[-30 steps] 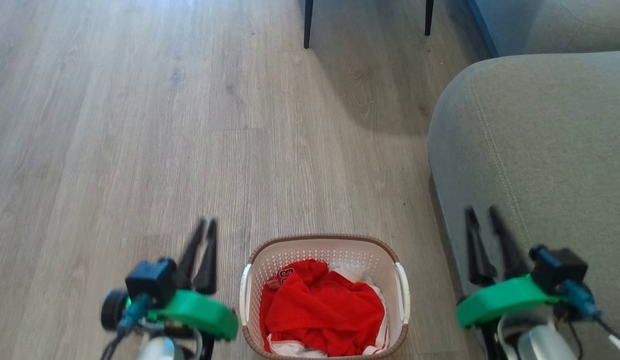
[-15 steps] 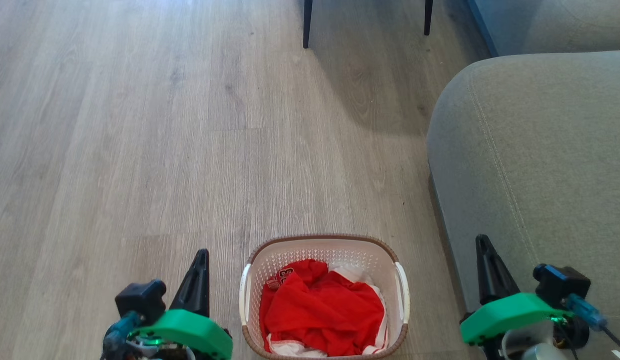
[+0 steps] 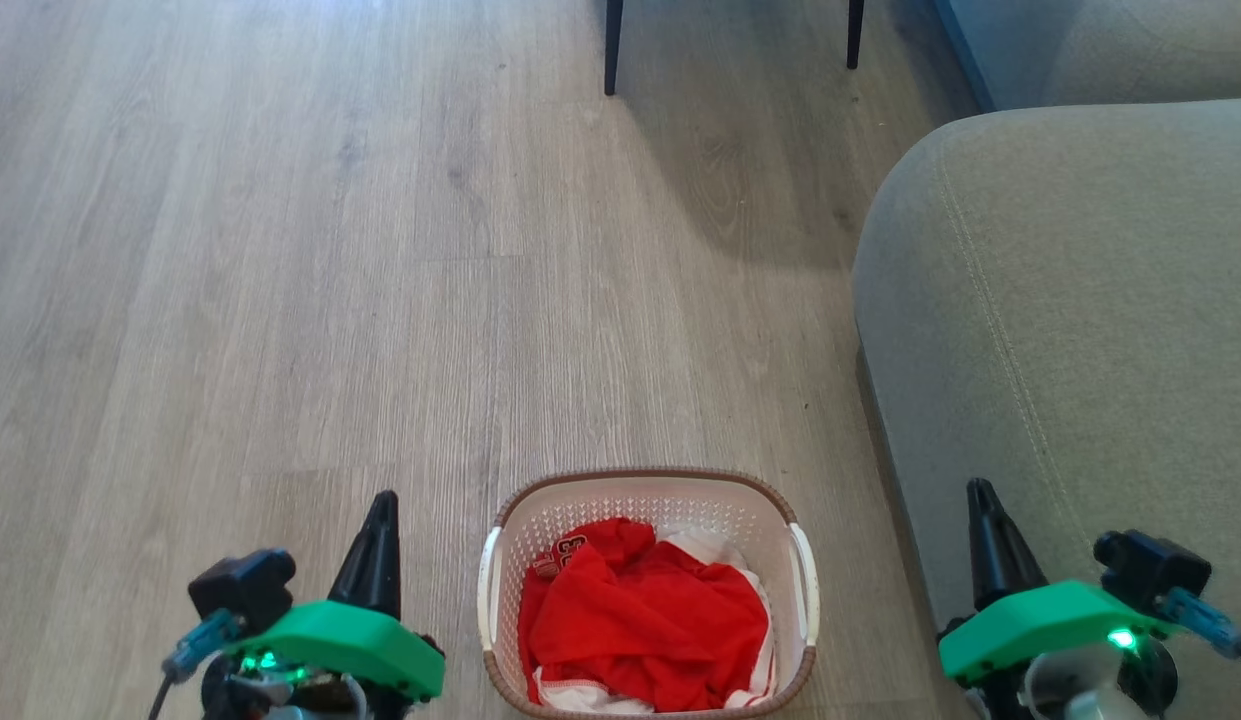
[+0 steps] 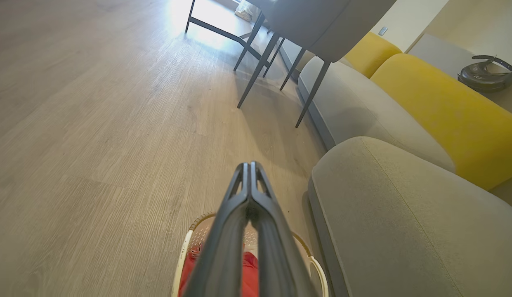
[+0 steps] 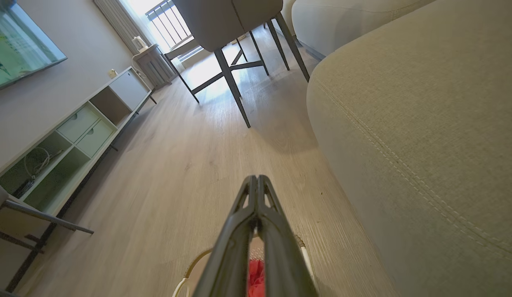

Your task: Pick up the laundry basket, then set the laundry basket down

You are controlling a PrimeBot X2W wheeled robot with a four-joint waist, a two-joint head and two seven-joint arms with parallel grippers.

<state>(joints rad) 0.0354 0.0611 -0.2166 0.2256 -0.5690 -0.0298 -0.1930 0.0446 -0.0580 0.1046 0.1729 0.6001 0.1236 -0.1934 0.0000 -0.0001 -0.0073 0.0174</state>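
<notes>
Pale grey-brown wooden floor [image 3: 330, 250] spreads across most of the head view, and a grey sofa [image 3: 1060, 300] bulks along its right side; the left wrist view shows yellow cushions [image 4: 441, 111] on the seat farther back. A long low cabinet [image 5: 86, 123] with drawers and open shelves runs along the wall in the right wrist view. A grey chair [image 4: 322, 20] on thin dark legs stands beyond the sofa's end. The laundry basket [image 3: 640, 508] sits on the floor at the lower middle of the head view, near the sofa's base but apart from it, upright, its brown rim unbroken and a white side handle [image 3: 490, 590] showing on each flank. Red and white clothes [image 3: 645, 625] lie crumpled inside, the red on top. The left pincer [image 3: 383, 500] hangs just left of the basket and the right pincer [image 3: 979, 492] off to its right, over the sofa's edge; neither touches it. Each pincer is narrow, its dark fingers [image 4: 239, 206] pressed tip to tip and gripping nothing
</notes>
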